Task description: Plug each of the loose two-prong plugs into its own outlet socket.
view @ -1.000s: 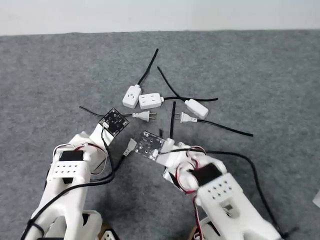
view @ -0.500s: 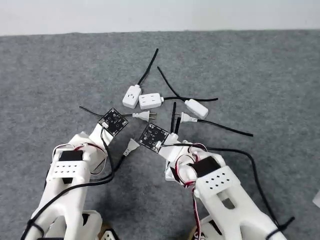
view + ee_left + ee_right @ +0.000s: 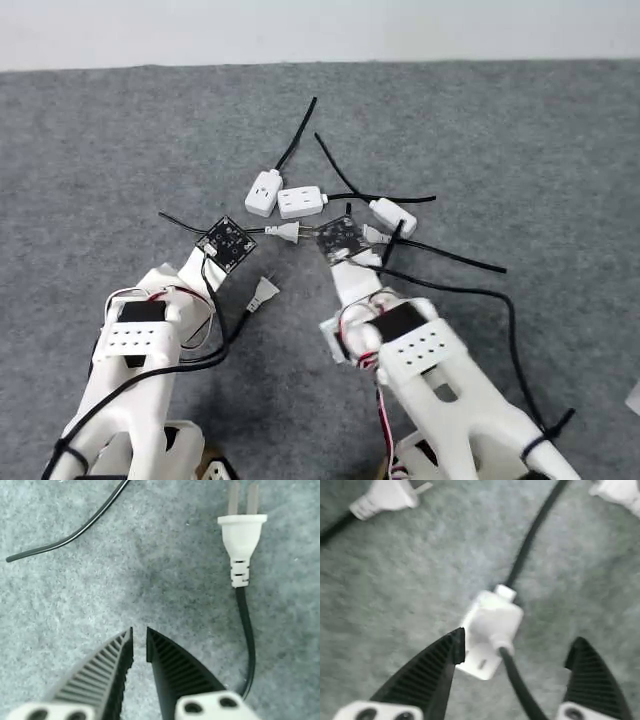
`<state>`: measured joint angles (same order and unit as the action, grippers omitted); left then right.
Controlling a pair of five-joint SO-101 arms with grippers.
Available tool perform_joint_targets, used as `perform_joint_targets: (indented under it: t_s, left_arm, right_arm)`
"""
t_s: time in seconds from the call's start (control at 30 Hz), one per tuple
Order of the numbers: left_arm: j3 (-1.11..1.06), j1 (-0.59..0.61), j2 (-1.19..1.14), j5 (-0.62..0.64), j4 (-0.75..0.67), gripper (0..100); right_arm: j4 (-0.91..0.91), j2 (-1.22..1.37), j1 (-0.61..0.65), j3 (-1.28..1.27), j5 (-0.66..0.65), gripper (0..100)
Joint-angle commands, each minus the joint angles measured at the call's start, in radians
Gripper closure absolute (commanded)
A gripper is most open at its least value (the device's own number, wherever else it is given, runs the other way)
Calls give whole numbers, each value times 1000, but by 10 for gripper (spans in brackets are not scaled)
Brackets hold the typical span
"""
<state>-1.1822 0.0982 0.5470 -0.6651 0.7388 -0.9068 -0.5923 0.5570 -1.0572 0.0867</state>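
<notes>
**Inspector:** Plugs first. Where do they lie?

**Assessor:** All three lie loose on the grey tabletop (image 3: 540,140), and none is seated in a socket. The near plug (image 3: 263,294) is closest to the arms, just beside the left arm, with its prongs pointing away from the arm bases. The middle plug (image 3: 284,232) lies just below the sockets, prongs toward the right arm. The far plug (image 3: 373,234) is partly hidden by the right arm's wrist.

**Inspector:** Sockets?

**Assessor:** The left socket (image 3: 263,192) and centre socket (image 3: 301,202) sit just beside each other. I cannot tell whether they touch. The right socket (image 3: 393,216) lies apart from that pair, just beside the far plug.

**Inspector:** End effectors?

**Assessor:** The left end effector (image 3: 139,632) has its fingers pressed almost together with a thin slit between them, pinching nothing. It is low over bare tabletop, and the near plug lies off to one side, apart from it. The right end effector (image 3: 519,639) is spread wide and straddles a white connector body (image 3: 490,630) on a black cord (image 3: 535,535). That view is blurred, so I cannot tell whether the body is a plug or a socket. Neither finger visibly touches it.
</notes>
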Motion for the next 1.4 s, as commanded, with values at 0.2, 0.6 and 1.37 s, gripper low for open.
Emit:
perform_joint_targets:
  t_s: [0.2, 0.6, 1.37]
  left_arm:
    - [24, 6, 20, 14, -29, 956]
    - [27, 20, 20, 14, -29, 956]
    - [25, 20, 20, 14, -29, 956]
  right_arm:
    - [147, 148, 127, 55, 123, 659]
    - [79, 369, 48, 201, 84, 978]
    - [-222, -116, -1233, 206, -540, 991]
